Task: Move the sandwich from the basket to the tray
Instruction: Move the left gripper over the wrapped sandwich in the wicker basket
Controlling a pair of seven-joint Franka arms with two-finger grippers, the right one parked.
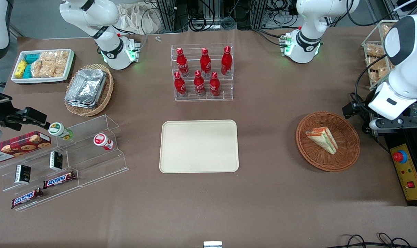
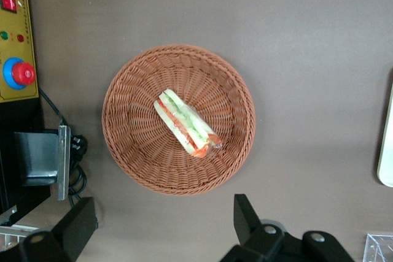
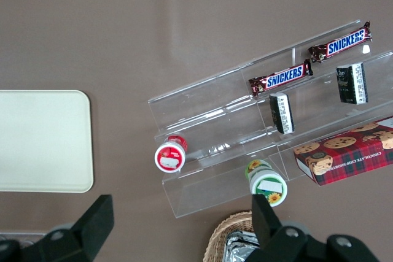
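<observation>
At the parked arm's end of the tabletop (image 1: 263, 206) sits a white bin of snack packets (image 1: 43, 65). Just nearer the front camera is a tan oval wicker basket (image 1: 107, 93) holding foil trays (image 1: 86, 88). Nearer still, a clear stepped display (image 1: 91, 151) carries a box of chocolate-chip cookies (image 1: 19, 146), two Snickers bars (image 1: 59, 179), two small dark packets (image 1: 56, 160), a green-lidded cup (image 1: 60, 131) and a red-lidded cup (image 1: 103, 141).

Midway along the tabletop, a clear rack (image 1: 202, 72) holds six red cola bottles (image 1: 199, 82) in two rows. The cream tray (image 1: 199, 146) lies flat between that rack and the front camera, and it has nothing on it.

Toward my end is the round reddish-brown basket (image 1: 349, 151), well apart from the tray. The sandwich (image 1: 322, 139) lies inside it, a wrapped wedge resting on its side near the middle of the weave, with its orange and green filling stripes showing.

My pincer (image 2: 159, 213) hangs high above the basket. It is clear of both the rim and the sandwich. Its two black fingers (image 2: 245, 216) are spread wide apart and hold nothing. A yellow control box with a red button (image 1: 400, 156) sits at the tabletop's edge close by.
</observation>
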